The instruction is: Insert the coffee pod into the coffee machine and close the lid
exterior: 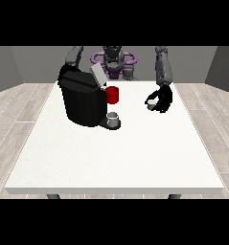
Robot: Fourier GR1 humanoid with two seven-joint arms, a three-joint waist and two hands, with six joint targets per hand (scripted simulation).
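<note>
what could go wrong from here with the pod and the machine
1. The hand at the view's right has its fingers curled round the coffee pod, well away from the coffee machine; the pod could slip during the carry across.
2. The lid stands raised beside the red pod holder; an arm crossing there might knock either.
3. The other hand is hidden behind the machine.

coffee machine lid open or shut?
Open. The grey lid stands tilted up above the black coffee machine, not down on its top.
</note>
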